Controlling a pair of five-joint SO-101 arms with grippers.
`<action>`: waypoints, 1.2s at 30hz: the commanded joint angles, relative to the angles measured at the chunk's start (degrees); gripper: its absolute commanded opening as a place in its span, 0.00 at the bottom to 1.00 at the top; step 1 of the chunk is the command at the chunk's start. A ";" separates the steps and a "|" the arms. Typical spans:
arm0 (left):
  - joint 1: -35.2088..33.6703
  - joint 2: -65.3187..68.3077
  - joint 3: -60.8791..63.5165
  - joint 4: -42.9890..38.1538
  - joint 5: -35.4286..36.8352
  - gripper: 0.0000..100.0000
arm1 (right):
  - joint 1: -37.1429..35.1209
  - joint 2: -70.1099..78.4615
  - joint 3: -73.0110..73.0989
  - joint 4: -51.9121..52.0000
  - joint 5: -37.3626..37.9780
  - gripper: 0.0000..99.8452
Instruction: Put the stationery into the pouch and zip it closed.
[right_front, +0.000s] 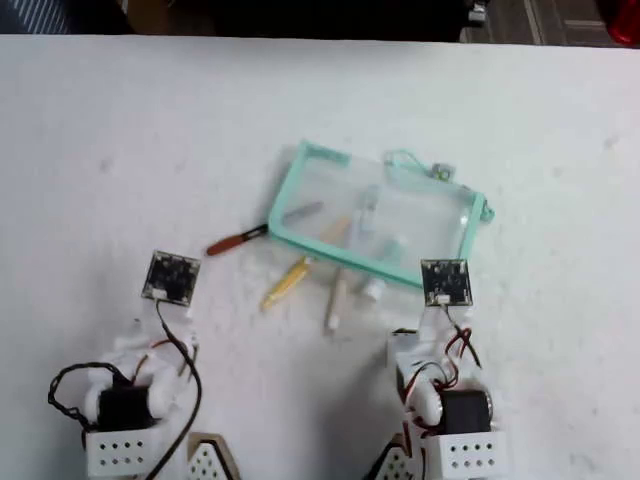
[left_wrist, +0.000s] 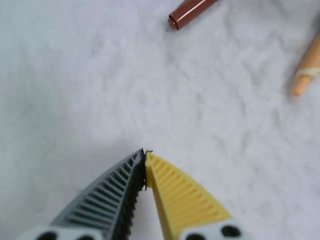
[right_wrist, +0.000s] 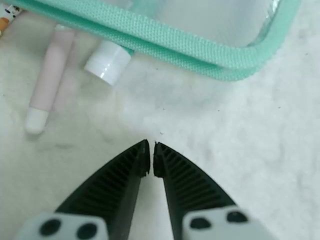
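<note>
Over table (right_front: 100, 120): L+R jaws closed, empty.

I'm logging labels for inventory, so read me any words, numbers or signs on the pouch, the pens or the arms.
No text here can be read.
pouch: no print shows on its green trim or clear panel.
zipper tag: too small to read.
orange pen: tiny dark marks at one end, too small to read.
brown pen: no lettering visible.
</note>
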 joint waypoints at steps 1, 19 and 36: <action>1.01 -0.75 -0.18 0.62 -0.18 0.02 | -1.80 -0.48 0.53 0.31 0.70 0.02; 0.84 -0.84 -4.13 -12.57 -0.09 0.02 | -2.51 -0.48 0.53 0.31 0.62 0.02; 3.03 -0.84 -3.43 -29.19 10.20 0.02 | -2.42 -0.48 0.53 0.31 0.62 0.02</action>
